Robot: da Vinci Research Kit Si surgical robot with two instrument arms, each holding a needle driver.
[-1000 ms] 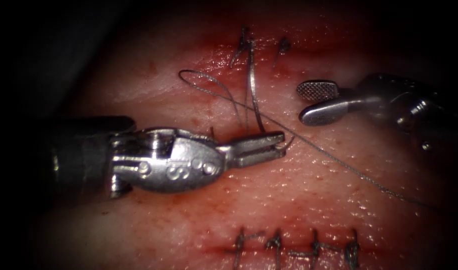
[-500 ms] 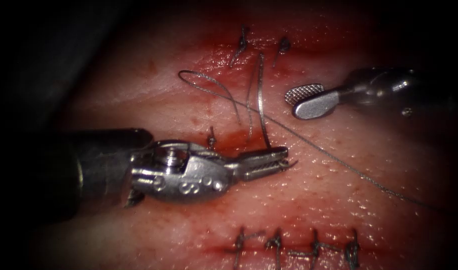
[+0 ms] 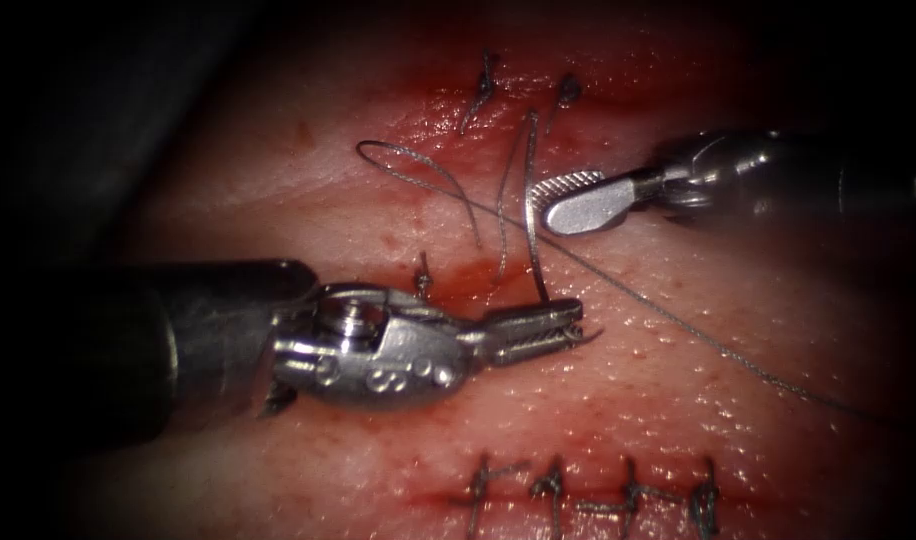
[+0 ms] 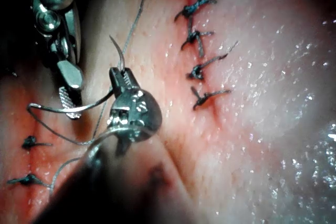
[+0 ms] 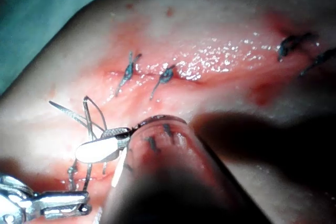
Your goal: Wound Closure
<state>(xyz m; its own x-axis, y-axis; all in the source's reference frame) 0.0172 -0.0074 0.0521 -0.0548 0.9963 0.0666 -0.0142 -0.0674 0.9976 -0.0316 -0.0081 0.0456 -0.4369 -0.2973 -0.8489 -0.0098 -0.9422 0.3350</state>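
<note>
while the left arm's silver needle driver (image 3: 563, 325) clamps the thin curved steel needle (image 3: 530, 200) near its tip, free above the pale pork tissue (image 3: 678, 400) | right arm's tool (image 3: 568, 200) gapes apart beside the needle's shaft, holding nothing, seemingly placed to take it | grey thread (image 3: 678, 320) trails right

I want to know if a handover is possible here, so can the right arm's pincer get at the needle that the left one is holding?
Probably yes. The right pincer stands open beside the needle's free upper curve, with only loose thread crossing nearby. The left pincer is shut on the needle near its tip, above the tissue.
</note>
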